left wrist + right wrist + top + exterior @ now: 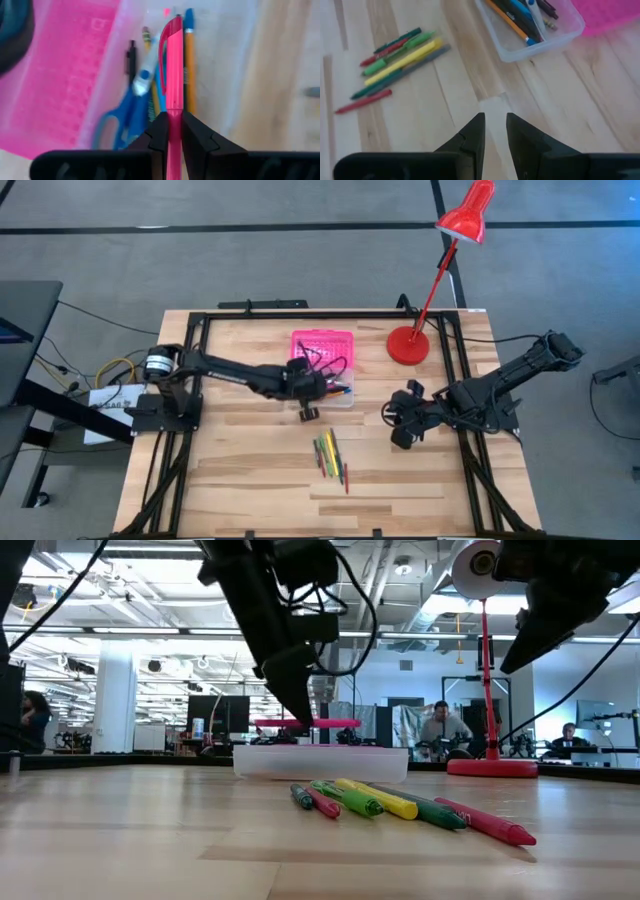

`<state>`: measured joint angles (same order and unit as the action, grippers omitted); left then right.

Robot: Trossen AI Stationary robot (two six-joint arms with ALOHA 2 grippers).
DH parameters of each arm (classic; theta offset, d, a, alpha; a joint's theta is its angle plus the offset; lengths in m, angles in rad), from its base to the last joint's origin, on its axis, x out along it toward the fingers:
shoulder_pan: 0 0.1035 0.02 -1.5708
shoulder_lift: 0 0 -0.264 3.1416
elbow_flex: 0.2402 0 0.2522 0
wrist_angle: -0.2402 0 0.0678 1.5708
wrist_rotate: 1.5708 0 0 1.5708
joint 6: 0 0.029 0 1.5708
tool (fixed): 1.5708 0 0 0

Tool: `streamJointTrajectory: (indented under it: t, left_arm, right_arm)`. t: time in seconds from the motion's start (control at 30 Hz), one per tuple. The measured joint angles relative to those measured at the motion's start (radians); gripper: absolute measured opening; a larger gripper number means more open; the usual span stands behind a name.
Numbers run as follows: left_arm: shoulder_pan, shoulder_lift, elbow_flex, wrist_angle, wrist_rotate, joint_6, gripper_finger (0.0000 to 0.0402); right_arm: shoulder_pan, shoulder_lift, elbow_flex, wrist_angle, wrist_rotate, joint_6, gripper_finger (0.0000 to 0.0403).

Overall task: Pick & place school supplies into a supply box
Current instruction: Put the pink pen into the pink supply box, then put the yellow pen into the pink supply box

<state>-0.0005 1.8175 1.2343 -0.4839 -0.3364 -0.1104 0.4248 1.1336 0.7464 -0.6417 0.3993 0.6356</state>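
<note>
Nearest on the counter (240, 480), a cluster of loose markers (400, 803) remains to be packed; about seven are visible, in green, yellow, red and grey. Beyond them stands the supply box (322, 352), pink lid open. The left gripper (170, 131) hovers over its clear base, fingers clenched on a pink marker (173, 75). Inside lie one pair of scissors (125, 112) and several pens. The right gripper (494, 131) waits nearby, fingers slightly apart, empty. Task roughly half complete.

An open-plan lab or workshop: exposed ceiling ducts (400, 580), monitors (225, 715), people at benches (437, 730).
</note>
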Motion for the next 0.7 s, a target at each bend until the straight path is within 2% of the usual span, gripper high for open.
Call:
streamJointTrajectory:
  t: [0.17, 0.33, 0.53, 0.7]
  left_arm:
    - [0.095, 0.000, 0.000, -0.004, 0.030, 0.023, 0.0047]
    - [0.159, 0.000, 0.000, 0.004, 0.172, 0.053, 0.0095]
    - [0.169, 0.000, 0.000, 0.003, 0.262, 0.067, 0.0141]
    - [0.151, -0.033, 0.000, -0.016, 0.352, 0.054, 0.0152]
  right_arm:
    - [0.000, 0.000, 0.000, 0.023, 0.014, 0.096, 0.0073]
    - [0.000, 0.000, 0.000, 0.075, 0.027, 0.128, 0.0073]
    - [0.000, 0.000, 0.000, 0.119, 0.054, 0.132, 0.0073]
    - [-0.001, 0.006, 0.000, 0.155, 0.051, 0.118, 0.0073]
